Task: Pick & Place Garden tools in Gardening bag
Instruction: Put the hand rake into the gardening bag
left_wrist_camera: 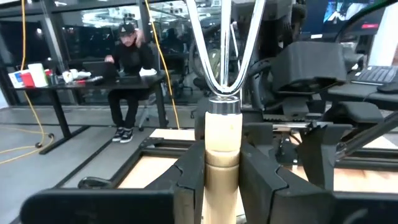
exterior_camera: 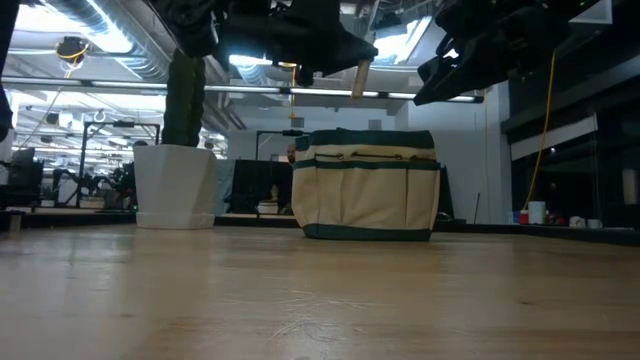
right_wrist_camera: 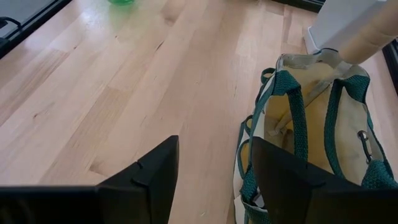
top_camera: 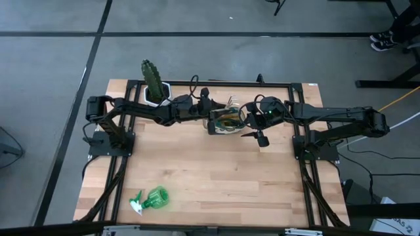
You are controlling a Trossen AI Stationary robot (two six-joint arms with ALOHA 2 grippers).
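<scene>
Rake: the wooden-handled rake with silver wire tines (left_wrist_camera: pixel 222 124) is clamped by its handle in the left gripper (left_wrist_camera: pixel 222 180), held above the olive-green and cream fabric gardening bag (exterior_camera: pixel 366 185).
Bag: stands mid-table, beside the white hexagonal pot (exterior_camera: pixel 176 187).
Right gripper (right_wrist_camera: pixel 214 180): jaws parted, empty, just beside the bag's rim.
Risk: released off-centre, the tines could catch the green webbing handles (right_wrist_camera: pixel 297 106) and tip out.
Left behind: the green spray bottle (top_camera: pixel 151 199) lies well apart, near the front edge.

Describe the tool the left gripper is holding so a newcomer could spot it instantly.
Start at the cream and green gardening bag at the table's far middle, right of the white pot. Above its middle the left gripper clamps the rake: pale wooden handle, metal collar, splayed silver prongs. The only other loose tool, the green spray bottle, lies near the front edge.
</scene>
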